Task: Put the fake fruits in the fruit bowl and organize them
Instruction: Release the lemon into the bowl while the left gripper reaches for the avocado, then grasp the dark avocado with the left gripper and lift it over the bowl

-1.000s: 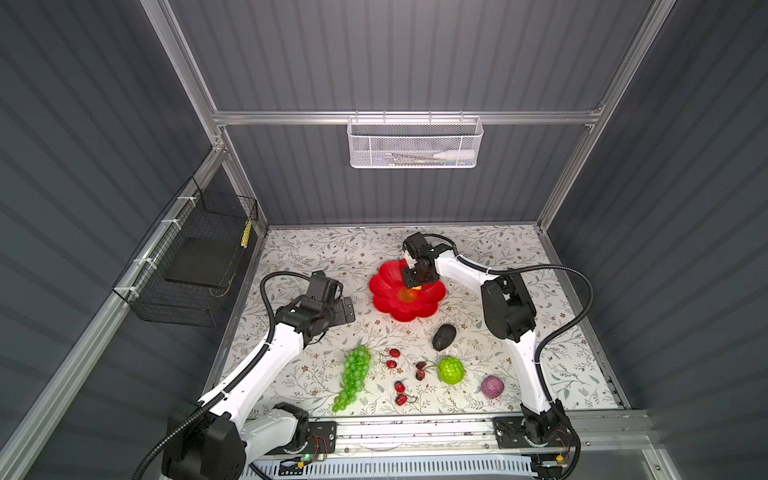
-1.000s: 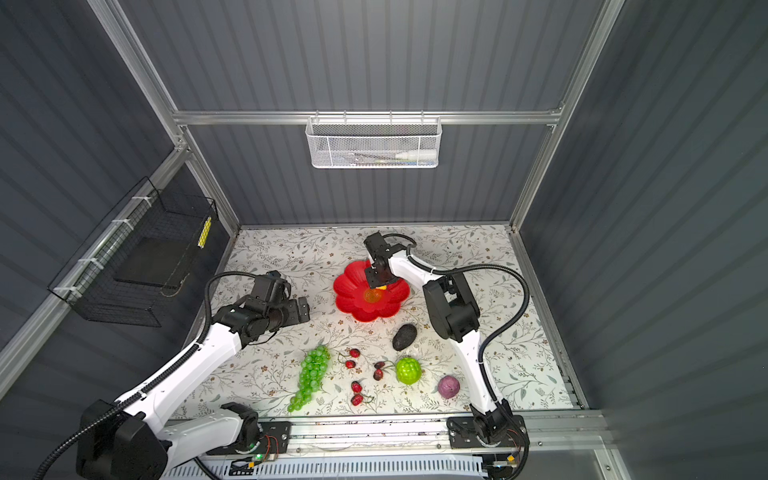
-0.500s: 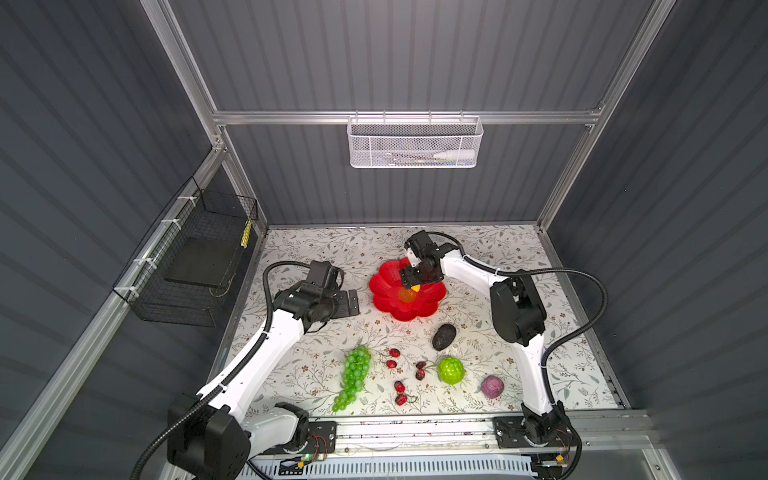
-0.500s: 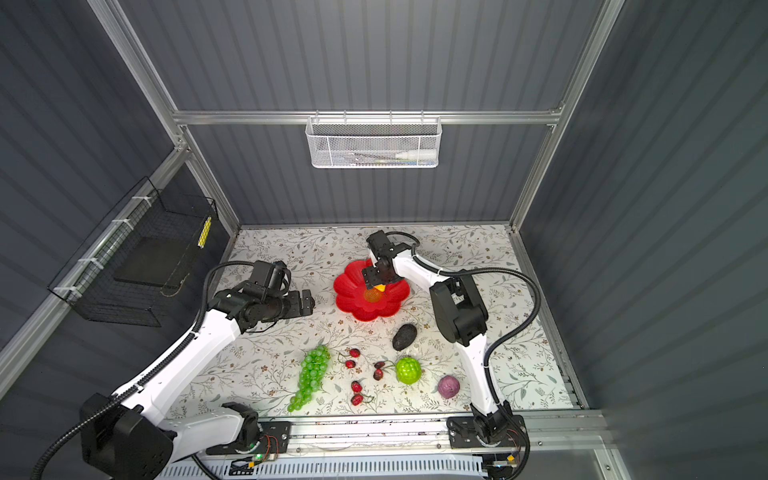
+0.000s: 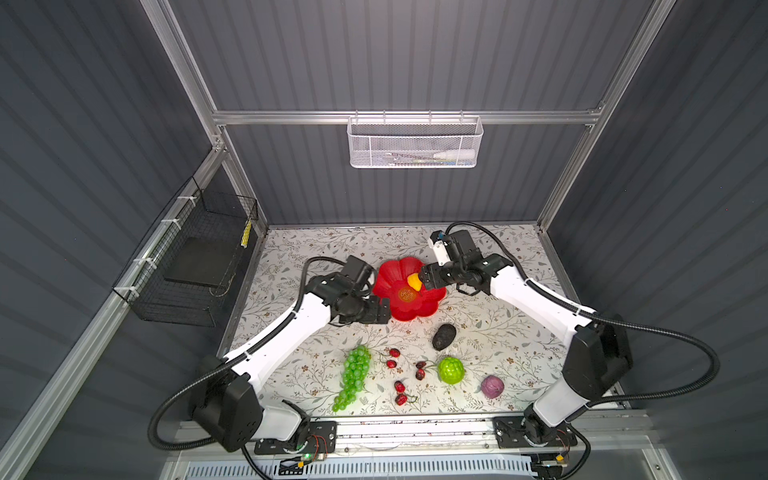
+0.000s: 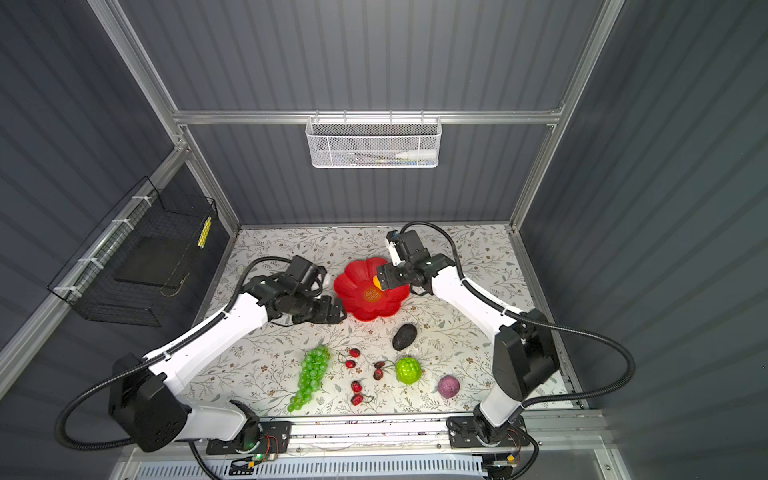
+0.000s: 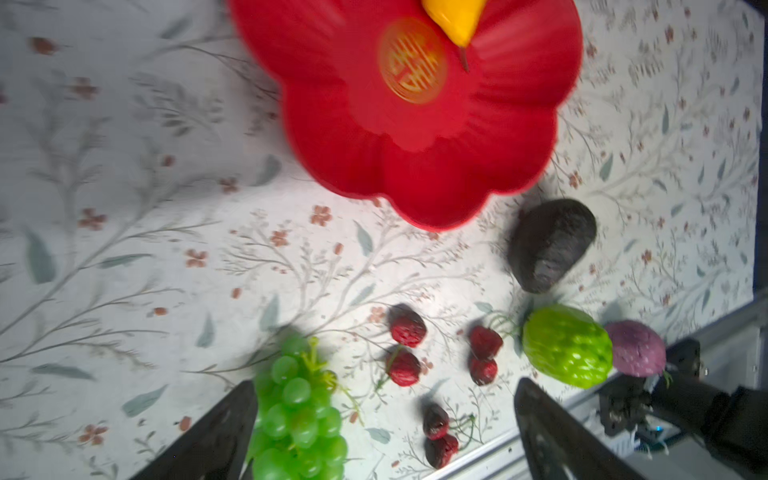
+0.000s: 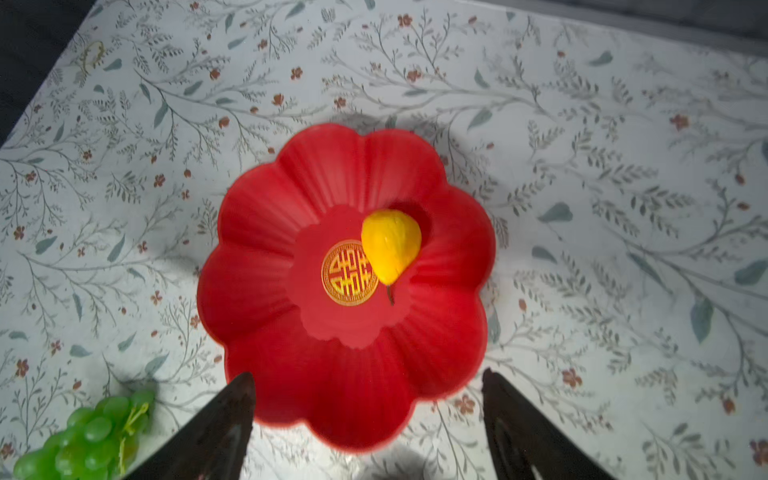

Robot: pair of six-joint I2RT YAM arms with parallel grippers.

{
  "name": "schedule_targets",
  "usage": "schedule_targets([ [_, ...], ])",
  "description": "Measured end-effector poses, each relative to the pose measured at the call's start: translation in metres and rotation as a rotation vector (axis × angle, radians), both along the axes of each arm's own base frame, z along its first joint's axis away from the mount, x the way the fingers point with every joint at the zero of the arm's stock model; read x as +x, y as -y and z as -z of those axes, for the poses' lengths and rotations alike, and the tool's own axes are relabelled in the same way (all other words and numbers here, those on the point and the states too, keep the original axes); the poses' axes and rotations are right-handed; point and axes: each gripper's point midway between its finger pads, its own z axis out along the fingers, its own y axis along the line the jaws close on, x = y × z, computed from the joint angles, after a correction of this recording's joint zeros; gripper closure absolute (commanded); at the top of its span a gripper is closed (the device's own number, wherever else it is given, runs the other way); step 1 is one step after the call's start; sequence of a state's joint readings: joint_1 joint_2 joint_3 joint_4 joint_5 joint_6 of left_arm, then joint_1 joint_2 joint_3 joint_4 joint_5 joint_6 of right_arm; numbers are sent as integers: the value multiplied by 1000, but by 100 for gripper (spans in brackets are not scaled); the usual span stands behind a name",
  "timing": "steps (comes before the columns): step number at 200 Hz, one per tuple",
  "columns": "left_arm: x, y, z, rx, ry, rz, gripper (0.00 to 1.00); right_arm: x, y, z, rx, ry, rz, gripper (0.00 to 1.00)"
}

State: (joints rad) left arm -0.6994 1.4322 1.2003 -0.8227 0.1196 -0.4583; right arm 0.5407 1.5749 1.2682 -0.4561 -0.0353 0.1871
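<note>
The red flower-shaped fruit bowl [image 5: 420, 309] [image 6: 365, 309] [image 8: 291, 249] holds the yellow pear [image 5: 413, 281] [image 8: 390, 245] beside its gold emblem. My right gripper [image 5: 424, 279] [image 8: 368, 378] hangs open and empty over the bowl's right rim, just clear of the pear. At the bowl's near left edge my left gripper [image 5: 380, 313] [image 7: 384, 386] is open above the mat, holding nothing. On the mat in front lie the green grape bunch [image 5: 353, 376] [image 7: 297, 415], red cherries [image 5: 392, 357] [image 7: 405, 345], dark avocado [image 5: 444, 336], bumpy green ball [image 5: 451, 370] and purple fruit [image 5: 492, 386].
A white mesh basket [image 5: 415, 143] hangs on the back wall and a black wire basket [image 5: 195, 257] on the left wall. The metal rail [image 5: 415, 428] with the arm bases runs along the front edge. Grey walls close in the floral mat.
My right gripper opened, let go of the pear in the bowl and drew back to the right. My left gripper moved right, up to the bowl's edge.
</note>
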Motion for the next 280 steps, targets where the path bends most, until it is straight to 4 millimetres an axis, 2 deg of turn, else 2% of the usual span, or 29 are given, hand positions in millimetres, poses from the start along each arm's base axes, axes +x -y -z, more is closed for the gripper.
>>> schedule_targets([
  [29, -41, 54, 17, 48, -37, 167, 3, -29, 44, 18, 11, -38, 85, 13],
  [55, -59, 102, 35, 113, -37, 273, 3, -53, 81, 30, 39, -51, 177, 12],
  [79, -55, 139, 51, 149, -12, 312, 5, -72, 112, 39, 88, -60, 264, 12],
  [99, -43, 153, 65, 180, -1, 315, 7, -84, 137, 38, 124, -42, 339, 12],
  [121, -27, 169, 79, 211, 19, 319, 9, -90, 149, 32, 154, -12, 375, 12],
  [145, -12, 177, 92, 241, 40, 314, 9, -92, 155, 29, 173, -2, 390, 12],
  [196, 5, 174, 109, 239, 15, 284, 21, -96, 152, 38, 203, -38, 383, 13],
  [247, 7, 180, 123, 217, -12, 291, 37, -94, 147, 43, 215, -59, 370, 13],
  [280, 6, 183, 126, 204, -19, 299, 56, -94, 147, 45, 216, -63, 368, 13],
])
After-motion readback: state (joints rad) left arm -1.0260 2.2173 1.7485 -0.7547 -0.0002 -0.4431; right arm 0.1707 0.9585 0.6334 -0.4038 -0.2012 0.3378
